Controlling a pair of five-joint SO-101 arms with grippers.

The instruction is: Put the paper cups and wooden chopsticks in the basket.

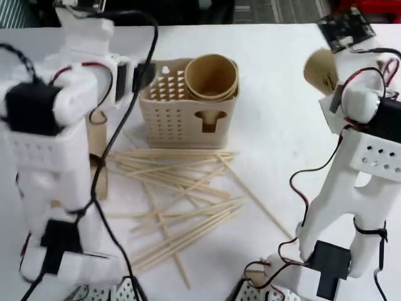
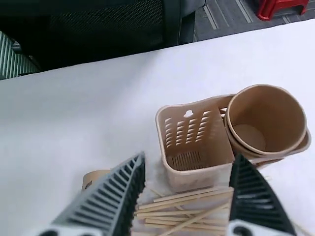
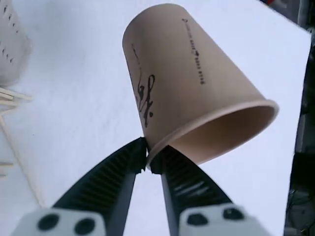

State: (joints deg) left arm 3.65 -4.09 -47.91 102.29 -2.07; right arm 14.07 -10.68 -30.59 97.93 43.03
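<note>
Paper cup (image 3: pixel 197 83), at 3 o'clock from the basket (image 1: pixel 182 119) in the high view: black hand-drawn scrawl (image 3: pixel 145 96) on its side wall, no letters made out. Near it, one line of small print (image 3: pixel 193 54) running base to rim, too fine to read.

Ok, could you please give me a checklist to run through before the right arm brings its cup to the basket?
1. Grip: ok. The right claw is shut on the rim of the paper cup, held off the table.
2. Basket upright: ok.
3. Room for the cup: ok. The nested cups in one compartment open upward; the other compartment is empty.
4. Path clear: ok. The left claw hangs open close by the basket, but on the far side.
5. Tidying left: not ok. The chopsticks lie scattered on the table, outside the basket.
</note>
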